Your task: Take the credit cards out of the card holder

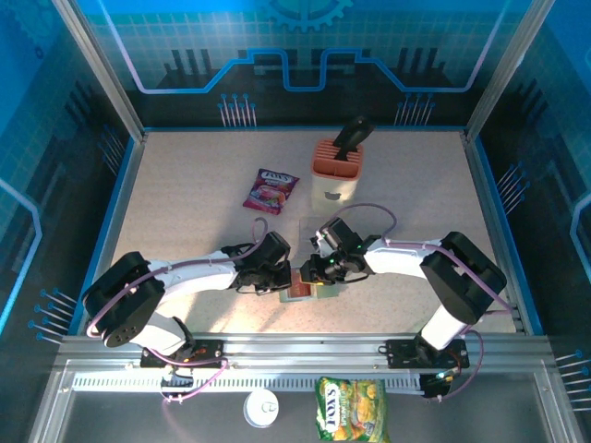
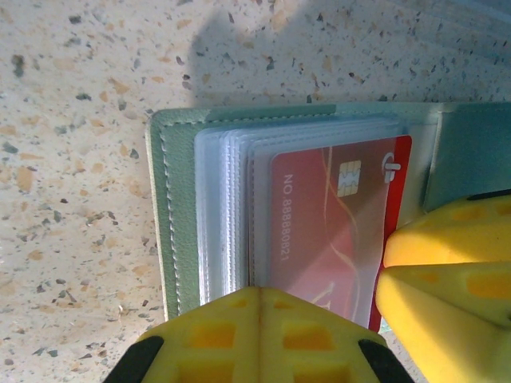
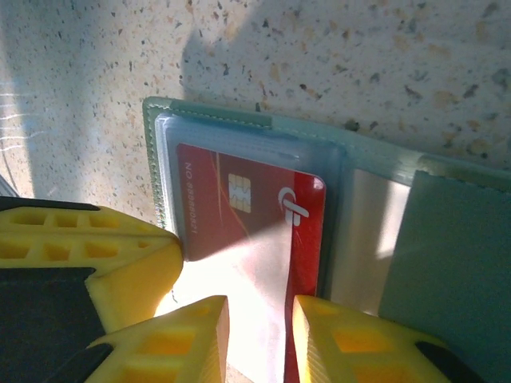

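The card holder (image 2: 169, 231) lies open on the speckled table, grey-green, with a stack of clear sleeves. A red credit card (image 3: 239, 203) with a chip sits in the top sleeve, its right edge bare. My left gripper (image 2: 259, 294) is shut, its yellow tips pressed on the sleeves' near edge. My right gripper (image 3: 259, 311) is open, its fingers (image 3: 351, 339) a narrow gap apart over the card's lower part. In the top view both grippers (image 1: 288, 277) (image 1: 316, 270) meet over the card holder (image 1: 323, 292) at the table's front centre.
A purple-red snack packet (image 1: 271, 190) lies behind the holder. A peach slotted block (image 1: 336, 172) with a dark tool stands at the back centre. A green packet (image 1: 351, 411) and a white disc (image 1: 261, 407) lie below the rail in front.
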Motion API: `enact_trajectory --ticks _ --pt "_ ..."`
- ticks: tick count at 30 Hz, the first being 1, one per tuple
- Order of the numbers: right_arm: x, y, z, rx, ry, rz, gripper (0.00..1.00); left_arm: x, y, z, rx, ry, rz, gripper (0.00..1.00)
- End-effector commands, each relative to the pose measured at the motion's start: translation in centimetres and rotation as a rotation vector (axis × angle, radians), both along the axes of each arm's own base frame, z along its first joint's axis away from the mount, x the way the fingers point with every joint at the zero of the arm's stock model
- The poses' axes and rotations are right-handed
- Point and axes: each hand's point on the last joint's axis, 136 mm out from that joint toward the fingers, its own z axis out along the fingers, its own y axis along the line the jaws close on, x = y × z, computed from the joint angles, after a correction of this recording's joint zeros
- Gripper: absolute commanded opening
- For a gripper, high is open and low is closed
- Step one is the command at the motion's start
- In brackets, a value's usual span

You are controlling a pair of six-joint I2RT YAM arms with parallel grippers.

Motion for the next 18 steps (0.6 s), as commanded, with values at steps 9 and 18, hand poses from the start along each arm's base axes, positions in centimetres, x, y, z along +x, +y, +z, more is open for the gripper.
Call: enact_trajectory --ticks 9,18 --pt "-0.1 -0.6 0.4 -0.066 -0.027 0.019 0.28 -0.8 1.4 -1.2 0.064 0.027 -0.010 0.00" --pt "-0.5 -1.4 1.1 -0.089 -0.028 0.017 0.28 -0.2 1.0 -0.7 0.062 0.015 -0.016 0.00"
